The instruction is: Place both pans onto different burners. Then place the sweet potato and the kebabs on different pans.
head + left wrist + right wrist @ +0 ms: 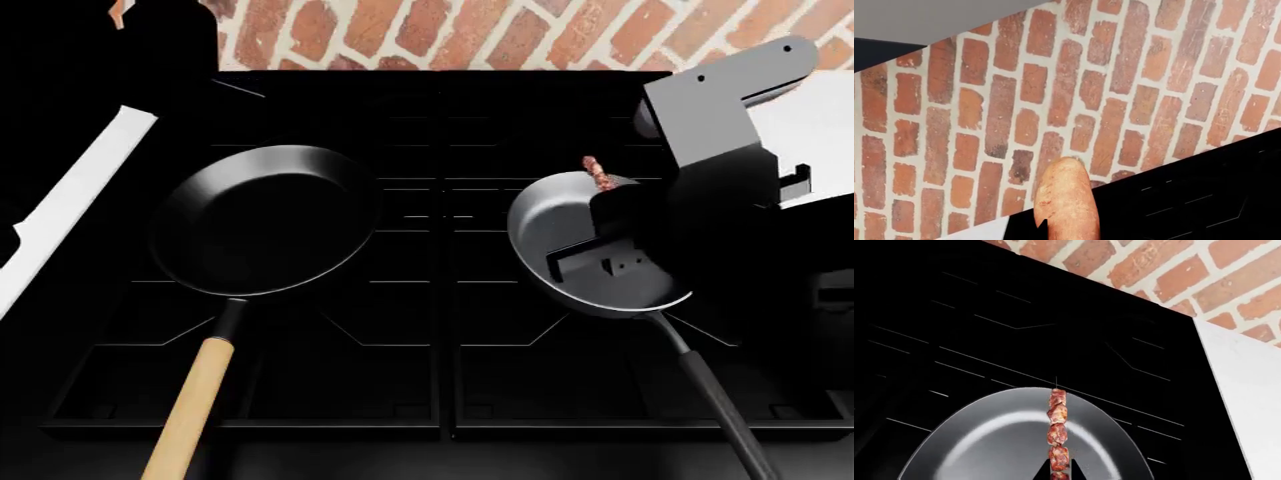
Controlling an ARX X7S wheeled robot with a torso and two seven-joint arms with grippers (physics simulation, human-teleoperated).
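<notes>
Black pan (267, 220) and grey pan (587, 255) sit on separate burners (441, 330); right hand (607, 245) holds the kebabs (1057, 432) above the grey one, left hand grips the sweet potato (1066, 202).

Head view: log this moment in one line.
pans: both on burners | kebab: in right gripper, above grey pan | sweet potato: in left gripper | black pan: empty

The orange-brown oval sweet potato (1066, 200) is cut off by the left wrist picture's edge. The reddish meat kebab skewer (1057, 432) runs past the right wrist picture's edge, and in the head view the black right gripper (607, 255) hides most of it.
</notes>
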